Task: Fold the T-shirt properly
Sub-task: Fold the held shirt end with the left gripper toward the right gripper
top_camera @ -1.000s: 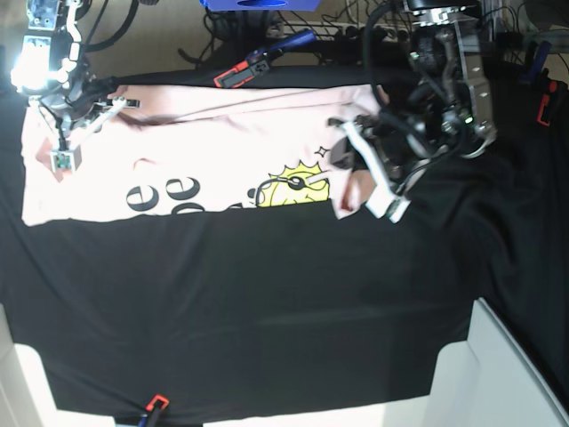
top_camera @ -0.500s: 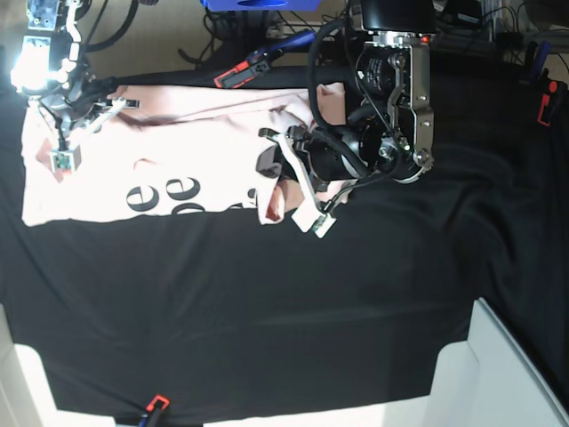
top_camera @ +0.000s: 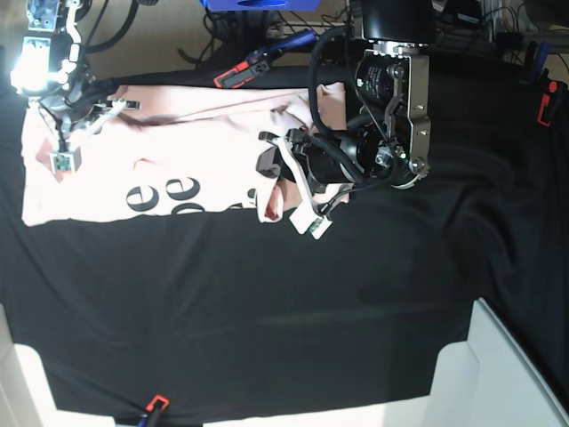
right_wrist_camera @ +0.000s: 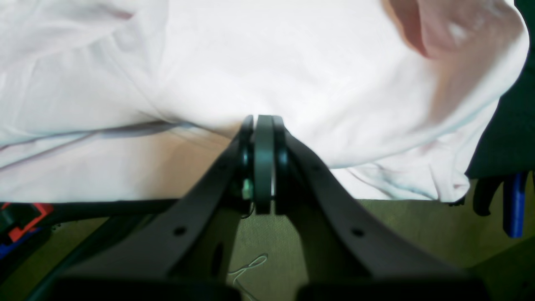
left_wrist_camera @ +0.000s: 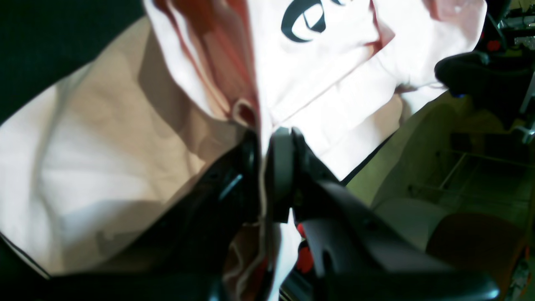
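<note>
The pale pink T-shirt (top_camera: pixel 133 169) lies across the far left of the black table cloth (top_camera: pixel 267 311), with black lettering showing. Its right end is lifted and doubled over toward the left. My left gripper (top_camera: pixel 293 182) holds that raised end. In the left wrist view the gripper (left_wrist_camera: pixel 263 138) is shut on a bunched fold of the T-shirt (left_wrist_camera: pixel 334 83). My right gripper (top_camera: pixel 84 129) sits at the T-shirt's far left corner. In the right wrist view it (right_wrist_camera: pixel 259 121) is shut, and creases in the T-shirt (right_wrist_camera: pixel 250 54) run into its tips.
A red and blue clamp (top_camera: pixel 244 67) grips the cloth's far edge beside the shirt. An orange clamp (top_camera: pixel 544 102) sits at the far right and another (top_camera: pixel 156 405) at the near edge. White panels (top_camera: pixel 498 374) stand at the near corners.
My left gripper has carried the shirt's right end leftward over the print, and the yellow graphic is now covered. Most of that travel came early. The right arm has stayed put.
</note>
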`<state>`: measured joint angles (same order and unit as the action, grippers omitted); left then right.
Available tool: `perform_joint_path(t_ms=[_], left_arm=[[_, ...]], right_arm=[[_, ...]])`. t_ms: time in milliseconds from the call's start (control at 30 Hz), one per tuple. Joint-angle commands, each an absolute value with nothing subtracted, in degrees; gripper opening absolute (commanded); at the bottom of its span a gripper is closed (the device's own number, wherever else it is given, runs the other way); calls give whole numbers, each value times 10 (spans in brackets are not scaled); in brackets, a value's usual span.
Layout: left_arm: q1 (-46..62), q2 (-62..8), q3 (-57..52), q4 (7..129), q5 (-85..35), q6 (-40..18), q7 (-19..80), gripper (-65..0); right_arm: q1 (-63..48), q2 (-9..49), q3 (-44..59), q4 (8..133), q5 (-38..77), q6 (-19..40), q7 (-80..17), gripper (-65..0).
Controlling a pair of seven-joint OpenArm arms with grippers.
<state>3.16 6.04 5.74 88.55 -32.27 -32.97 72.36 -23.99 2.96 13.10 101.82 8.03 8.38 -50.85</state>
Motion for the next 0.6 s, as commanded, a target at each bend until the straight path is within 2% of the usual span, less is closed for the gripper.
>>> perform_joint_path(t_ms=[0,300,367,567], left_arm=[[22,65,71,895,-337,-332,714,-637],[11,65,95,897,-341,-333,714,-284],[11,65,94,897,-341,-334,714,-259],[-2,59,95,919,-340,-334,715,-247]], right_arm=[[-238,33,131,1030,82,83,-500,-650],[-238,33,131,1029,82,83,-499,-650],[-238,33,131,1029,82,83,-499,-650],[-238,33,131,1029,82,83,-499,-650]])
